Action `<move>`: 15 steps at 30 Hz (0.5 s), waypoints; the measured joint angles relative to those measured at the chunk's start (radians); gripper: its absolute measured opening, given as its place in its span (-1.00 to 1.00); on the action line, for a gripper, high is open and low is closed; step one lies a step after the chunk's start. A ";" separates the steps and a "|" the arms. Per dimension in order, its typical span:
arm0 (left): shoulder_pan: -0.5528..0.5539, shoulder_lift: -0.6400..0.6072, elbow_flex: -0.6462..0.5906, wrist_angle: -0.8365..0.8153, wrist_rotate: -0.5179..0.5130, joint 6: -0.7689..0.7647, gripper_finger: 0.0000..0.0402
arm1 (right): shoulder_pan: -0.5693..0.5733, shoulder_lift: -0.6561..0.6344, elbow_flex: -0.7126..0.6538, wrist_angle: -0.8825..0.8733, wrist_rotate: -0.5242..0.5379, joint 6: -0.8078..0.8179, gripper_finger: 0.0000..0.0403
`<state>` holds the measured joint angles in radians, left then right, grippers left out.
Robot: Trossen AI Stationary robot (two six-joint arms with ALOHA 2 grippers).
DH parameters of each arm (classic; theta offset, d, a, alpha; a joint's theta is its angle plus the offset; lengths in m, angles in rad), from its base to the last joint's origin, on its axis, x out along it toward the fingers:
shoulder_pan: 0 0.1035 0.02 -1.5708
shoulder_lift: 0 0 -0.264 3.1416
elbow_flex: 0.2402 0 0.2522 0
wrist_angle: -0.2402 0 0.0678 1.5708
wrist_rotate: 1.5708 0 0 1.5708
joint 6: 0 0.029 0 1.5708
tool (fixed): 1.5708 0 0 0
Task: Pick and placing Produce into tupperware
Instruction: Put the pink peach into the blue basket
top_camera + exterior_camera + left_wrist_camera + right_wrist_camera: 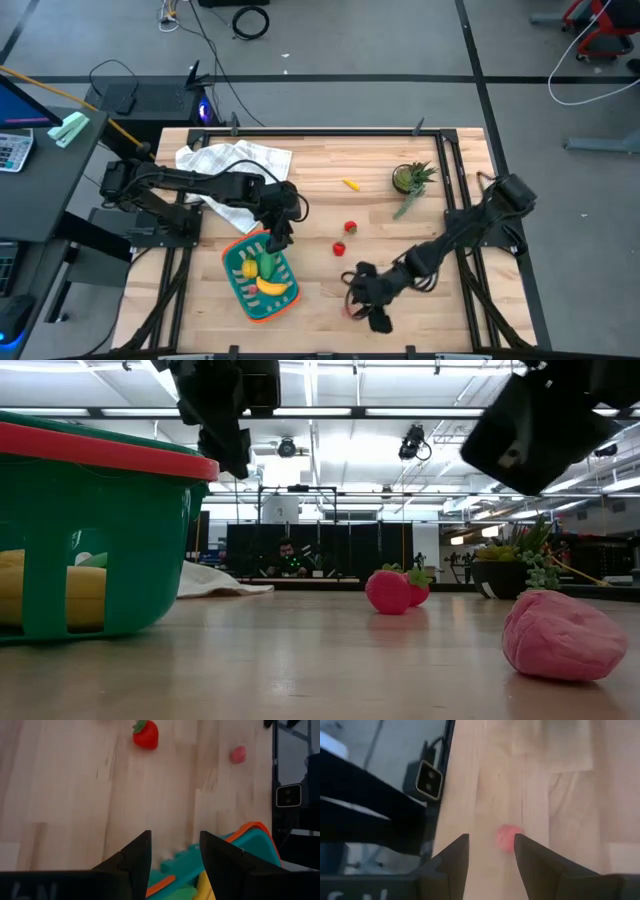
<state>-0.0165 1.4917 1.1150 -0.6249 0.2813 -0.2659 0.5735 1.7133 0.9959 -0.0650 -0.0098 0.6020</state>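
The teal tupperware (pixel 262 280) with an orange rim sits near the table's near left edge. It holds a yellow banana (pixel 274 287) and green vegetable (pixel 266 266). My left gripper (pixel 276 236) hangs open over its far rim (pixel 250 837), touching nothing. My right gripper (pixel 362 298) is open, low over a small pink-red piece (pixel 507 838) lying on the wood between and ahead of its fingers. Two red strawberries (pixel 350 228) (pixel 339 248) rest on the table's middle, and a small yellow-orange piece (pixel 350 184) lies farther back.
A white checked cloth (pixel 232 163) lies at the far left and a green potted plant (pixel 410 181) at the far right. Dark frame rails (pixel 455 200) run along both table sides. Bare wood (pixel 320 170) lies between cloth and plant. A person (pixel 287 557) sits in the room behind.
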 joint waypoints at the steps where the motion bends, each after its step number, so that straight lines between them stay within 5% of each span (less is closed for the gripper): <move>1: 0.002 0.000 0.000 0.005 0.000 0.001 -0.14 | 0.002 0.036 0.035 -0.002 -0.002 -0.019 -0.18; 8: 0.007 0.000 0.000 -0.001 0.000 0.001 -0.14 | -0.012 0.271 0.320 -0.299 0.015 -0.118 -0.18; 15: 0.007 0.000 0.000 -0.008 0.000 0.000 -0.14 | -0.024 0.319 0.415 -0.404 0.019 -0.143 -0.18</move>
<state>-0.0093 1.4918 1.1149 -0.6330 0.2817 -0.2658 0.5499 2.0320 1.4104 -0.4693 0.0096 0.4587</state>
